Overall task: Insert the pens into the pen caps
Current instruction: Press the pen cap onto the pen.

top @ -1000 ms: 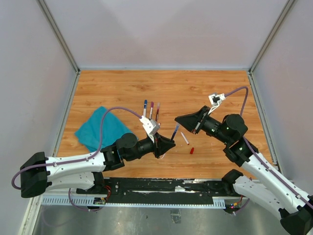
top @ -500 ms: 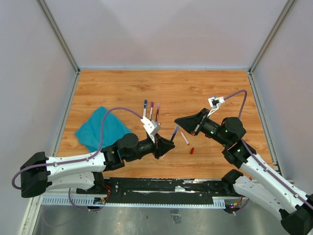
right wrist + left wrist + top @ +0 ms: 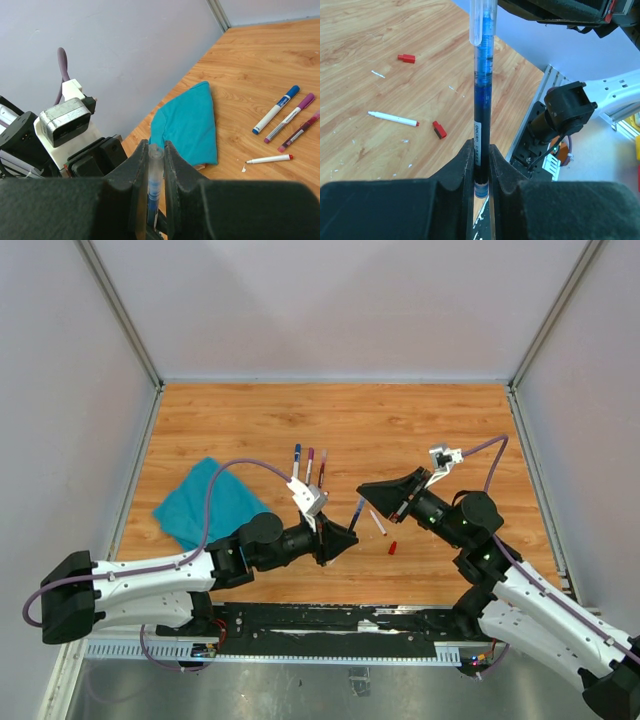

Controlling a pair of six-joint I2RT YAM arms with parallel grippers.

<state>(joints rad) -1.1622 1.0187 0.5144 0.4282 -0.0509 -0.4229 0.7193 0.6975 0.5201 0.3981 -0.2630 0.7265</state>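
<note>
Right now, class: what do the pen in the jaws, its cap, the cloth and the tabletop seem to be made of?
The blue pen looks like glossy see-through plastic, with ink showing inside; its clear cap is likely the same. The teal cloth looks like soft matte fabric, with folds. The table looks like wood or wood-look laminate: grain, slight sheen.

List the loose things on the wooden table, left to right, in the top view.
Teal cloth → blue-capped white pen → purple-capped pen → maroon-capped pen → uncapped red-tipped white pen → small red cap.
</note>
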